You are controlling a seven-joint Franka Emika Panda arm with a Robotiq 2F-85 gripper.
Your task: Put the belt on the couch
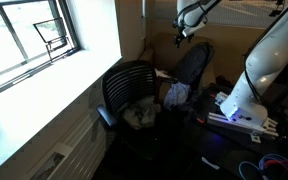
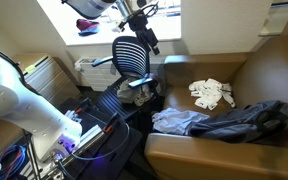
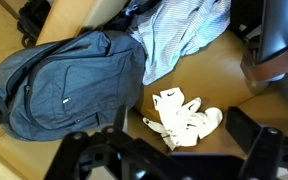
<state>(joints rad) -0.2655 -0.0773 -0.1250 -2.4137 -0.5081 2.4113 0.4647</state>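
I cannot make out a belt in any view. The brown couch (image 2: pixel 254 70) holds white socks (image 2: pixel 212 93), a blue-grey backpack (image 2: pixel 249 120) and a striped shirt (image 2: pixel 179 122). My gripper (image 2: pixel 144 28) hangs high in the air above the couch's end, near the window, and also shows in the exterior view from the window side (image 1: pixel 187 28). In the wrist view its fingers (image 3: pixel 169 160) are spread wide and empty. They look straight down on the socks (image 3: pixel 184 118), the backpack (image 3: pixel 69 80), the shirt (image 3: pixel 189 35) and bare couch seat (image 3: pixel 94 155).
A black mesh office chair (image 1: pixel 134 85) with crumpled cloth on its seat (image 1: pixel 139 115) stands between window wall and couch; it also shows in the exterior view facing the window (image 2: pixel 134 55). The robot base (image 1: pixel 239 105) with cables sits on a black table. A radiator (image 2: pixel 94 68) is under the window.
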